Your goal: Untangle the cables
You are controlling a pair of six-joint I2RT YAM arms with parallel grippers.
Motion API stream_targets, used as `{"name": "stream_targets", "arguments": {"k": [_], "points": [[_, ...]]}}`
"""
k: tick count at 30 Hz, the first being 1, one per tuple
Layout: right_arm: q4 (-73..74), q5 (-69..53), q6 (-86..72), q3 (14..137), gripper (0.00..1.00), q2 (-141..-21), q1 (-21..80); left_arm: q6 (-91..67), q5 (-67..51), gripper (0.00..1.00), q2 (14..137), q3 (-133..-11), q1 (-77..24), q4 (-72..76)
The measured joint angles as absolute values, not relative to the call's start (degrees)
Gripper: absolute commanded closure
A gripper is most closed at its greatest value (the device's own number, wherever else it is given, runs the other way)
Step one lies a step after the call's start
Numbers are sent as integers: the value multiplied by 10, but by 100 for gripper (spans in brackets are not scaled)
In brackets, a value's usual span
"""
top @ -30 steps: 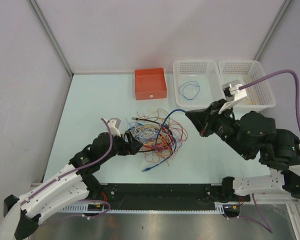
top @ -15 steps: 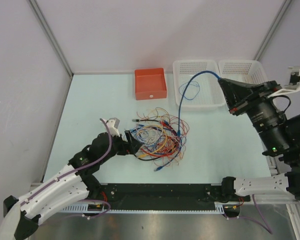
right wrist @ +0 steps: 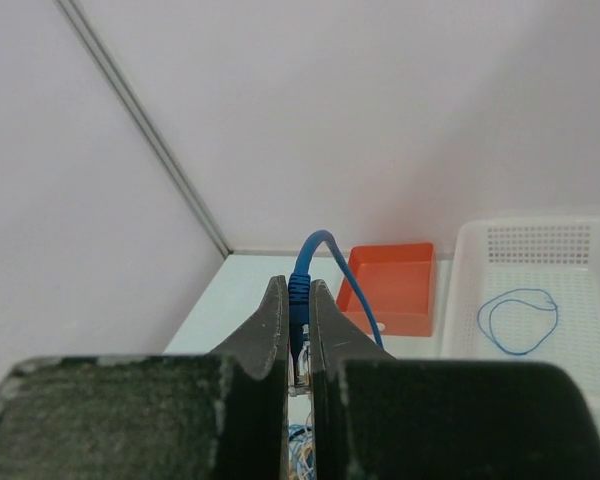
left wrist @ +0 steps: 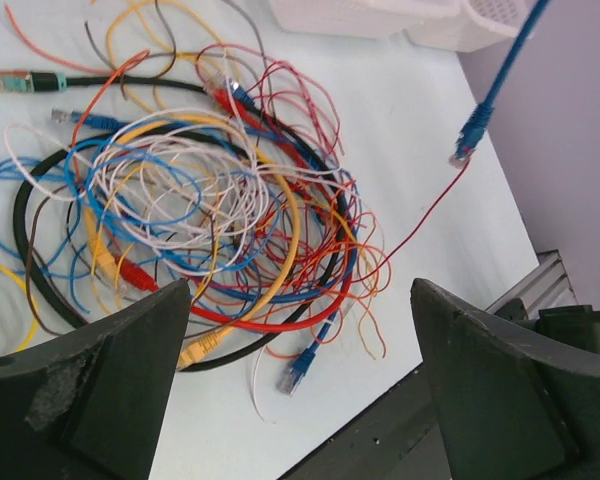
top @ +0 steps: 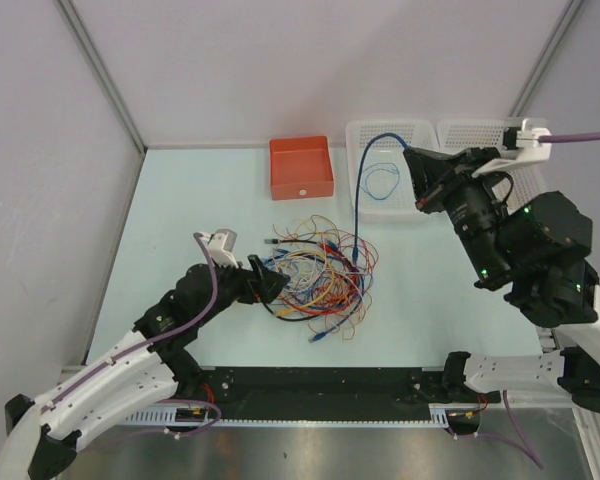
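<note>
The cables (top: 315,283) lie in one tangled heap in the middle of the table (top: 180,210): thin red, orange, yellow, white and blue loops, ringed by a thicker black cable (left wrist: 25,250) whose plug end points away to the left. A yellow plug (left wrist: 195,350) and a blue plug (left wrist: 300,372) stick out at the near edge of the heap.

One blue cable (right wrist: 299,288) is raised clear of the rest. The right gripper (top: 412,155) is clamped tight on it near one end, the fingers (right wrist: 270,330) pressed together with only the cable's boot between them. From there the cable arcs upward and then hangs down toward the heap. Its free plug (left wrist: 465,140) dangles above the right part of the heap. A thin red wire (left wrist: 420,215) runs out from the heap toward that plug; whether they touch I cannot tell.

The left gripper (top: 270,283) hovers well above the table at the heap's left edge with its jaws spread wide. It holds nothing; the heap lies below the fingertips (left wrist: 170,300).

Behind the heap stands an orange box (top: 302,167). To its right is a white basket (top: 385,123) with a small blue loop (top: 380,180) lying in it. A second basket (top: 480,128) beside it is partly hidden by the right arm.
</note>
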State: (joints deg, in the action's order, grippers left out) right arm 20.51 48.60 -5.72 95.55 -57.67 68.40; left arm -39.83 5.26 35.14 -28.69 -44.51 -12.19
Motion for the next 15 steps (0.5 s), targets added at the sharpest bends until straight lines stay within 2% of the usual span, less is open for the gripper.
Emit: {"name": "stream_targets", "arguments": {"k": [3, 8, 15], "points": [[227, 448, -85, 968, 100, -595, 659, -393, 47, 2, 349, -287, -445, -89], [259, 376, -156, 957, 100, -595, 635, -368, 43, 0, 363, -285, -449, 58], [285, 251, -253, 945, 100, -596, 632, -282, 44, 0, 483, -304, -469, 264]]}}
